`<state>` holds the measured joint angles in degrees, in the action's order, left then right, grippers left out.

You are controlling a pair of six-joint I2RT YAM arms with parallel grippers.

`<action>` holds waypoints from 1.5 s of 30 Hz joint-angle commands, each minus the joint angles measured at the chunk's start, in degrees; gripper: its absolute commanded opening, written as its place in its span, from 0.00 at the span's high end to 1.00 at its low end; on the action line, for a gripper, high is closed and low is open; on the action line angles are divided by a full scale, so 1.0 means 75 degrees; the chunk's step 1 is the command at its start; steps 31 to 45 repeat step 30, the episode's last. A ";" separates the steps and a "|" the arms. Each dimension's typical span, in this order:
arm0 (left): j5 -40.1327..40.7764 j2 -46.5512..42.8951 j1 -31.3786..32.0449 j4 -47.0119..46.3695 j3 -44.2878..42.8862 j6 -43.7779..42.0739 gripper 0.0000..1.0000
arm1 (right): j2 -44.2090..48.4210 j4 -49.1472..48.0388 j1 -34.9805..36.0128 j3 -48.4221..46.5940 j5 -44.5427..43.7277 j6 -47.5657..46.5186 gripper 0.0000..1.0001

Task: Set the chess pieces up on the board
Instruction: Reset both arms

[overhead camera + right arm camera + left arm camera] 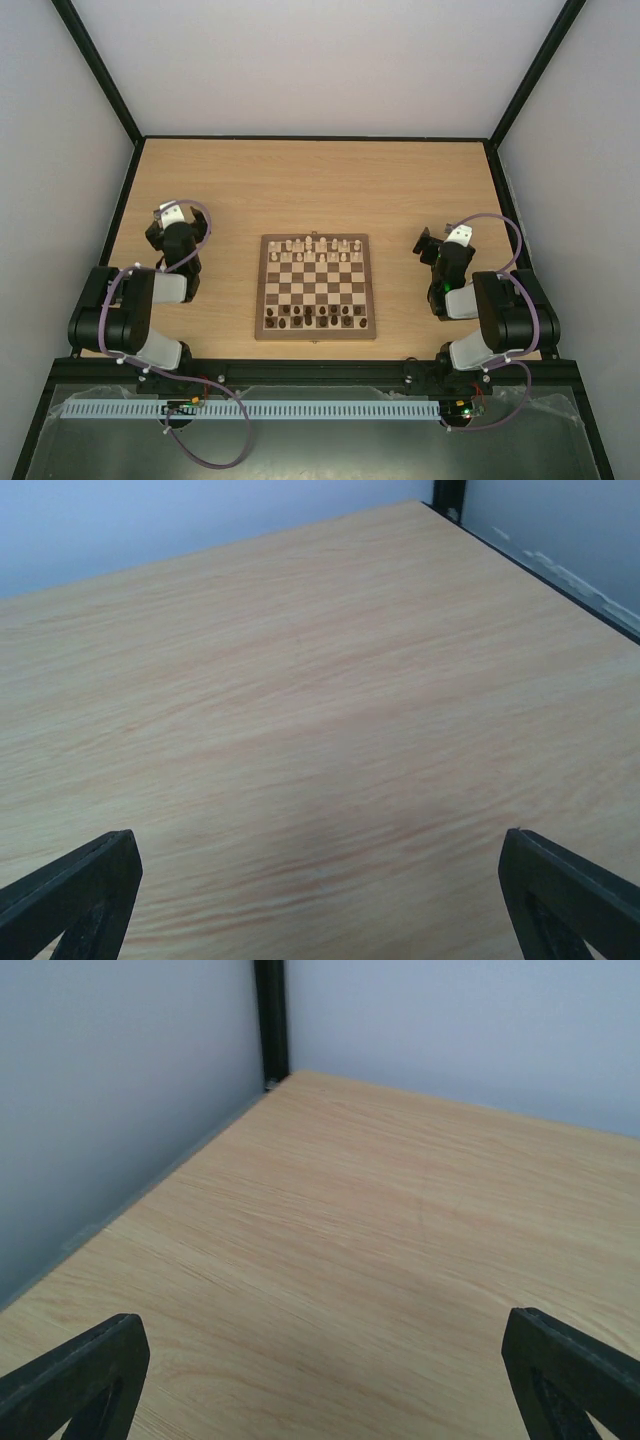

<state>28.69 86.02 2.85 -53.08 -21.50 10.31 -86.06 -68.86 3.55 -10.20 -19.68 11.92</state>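
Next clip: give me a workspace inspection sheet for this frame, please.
Surface: wooden table, no marks seen.
Job's things: board at the centre; pale pieces on its far rows, dark pieces on its near rows; too small to check each square.
Clutter: nothing seen.
Grippers: left pincer and right pincer both open, empty, over the table to either side of the board.
Cables: purple cables looped along both arms, off the board.
Surroundings: pale walls, black frame posts.

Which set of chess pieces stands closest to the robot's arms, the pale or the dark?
The dark pieces, lined along the board's near edge; pale pieces stand opposite.
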 commanded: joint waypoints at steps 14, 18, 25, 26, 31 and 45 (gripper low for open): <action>-0.2254 0.0109 -0.0228 -0.1944 0.0794 -0.0718 0.01 | -0.0086 -0.0333 0.0007 -0.0361 0.0425 -0.0275 0.01; -0.2239 0.0217 -0.0251 -0.2309 0.0920 -0.0702 0.00 | -0.0097 -0.0333 0.0007 -0.0354 0.0432 -0.0276 0.01; -0.2280 0.0155 -0.0251 -0.2309 0.0968 -0.0714 0.00 | -0.0114 -0.0312 0.0007 -0.0377 0.0433 -0.0276 0.01; -0.2268 0.0160 -0.0245 -0.2331 0.0968 -0.0717 0.00 | -0.0128 -0.0292 0.0007 -0.0397 0.0433 -0.0274 0.01; -0.2255 0.0156 -0.0246 -0.2330 0.0974 -0.0718 0.00 | -0.0103 -0.0310 0.0007 -0.0372 0.0431 -0.0271 0.01; -0.2255 0.0156 -0.0246 -0.2330 0.0974 -0.0718 0.00 | -0.0103 -0.0310 0.0007 -0.0372 0.0431 -0.0271 0.01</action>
